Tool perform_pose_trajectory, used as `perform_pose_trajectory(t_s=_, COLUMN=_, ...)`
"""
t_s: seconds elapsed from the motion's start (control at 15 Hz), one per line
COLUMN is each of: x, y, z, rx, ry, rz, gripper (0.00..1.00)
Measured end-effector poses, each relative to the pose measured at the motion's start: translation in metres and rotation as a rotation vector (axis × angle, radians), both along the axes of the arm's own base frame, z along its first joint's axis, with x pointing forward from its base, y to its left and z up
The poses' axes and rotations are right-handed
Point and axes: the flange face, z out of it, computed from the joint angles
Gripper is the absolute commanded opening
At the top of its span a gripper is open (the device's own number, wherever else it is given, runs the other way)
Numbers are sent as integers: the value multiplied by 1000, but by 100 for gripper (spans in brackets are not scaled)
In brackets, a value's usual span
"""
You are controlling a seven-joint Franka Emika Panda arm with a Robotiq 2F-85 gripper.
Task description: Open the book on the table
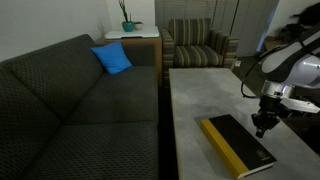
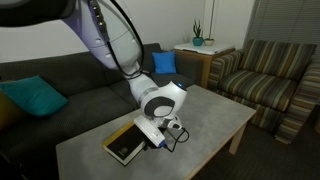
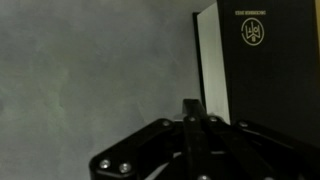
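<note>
The book [image 1: 236, 143] lies shut and flat on the grey mottled table [image 1: 200, 95], black cover up, yellow spine toward the sofa. It also shows in an exterior view [image 2: 126, 144] and in the wrist view [image 3: 262, 60], where its white page edge and a small light mark on the cover show. My gripper [image 1: 263, 124] is shut, fingers pressed together, and hovers just above the book's page-side edge. It also shows in an exterior view [image 2: 163, 133] and in the wrist view [image 3: 192, 108], its tip at the page edge.
A dark sofa [image 1: 70, 100] with a blue cushion [image 1: 112, 58] runs along the table. A striped armchair [image 1: 200, 45] stands beyond the table end. A small side table with a plant [image 1: 128, 32] stands in the corner.
</note>
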Motion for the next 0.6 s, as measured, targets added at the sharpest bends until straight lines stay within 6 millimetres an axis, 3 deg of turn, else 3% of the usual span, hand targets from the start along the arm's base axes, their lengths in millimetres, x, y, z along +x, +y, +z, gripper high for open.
perform_pose_trajectory(t_s=0.6, x=-31, y=-9, z=-17, rx=95, ry=73, rz=-113, gripper=0)
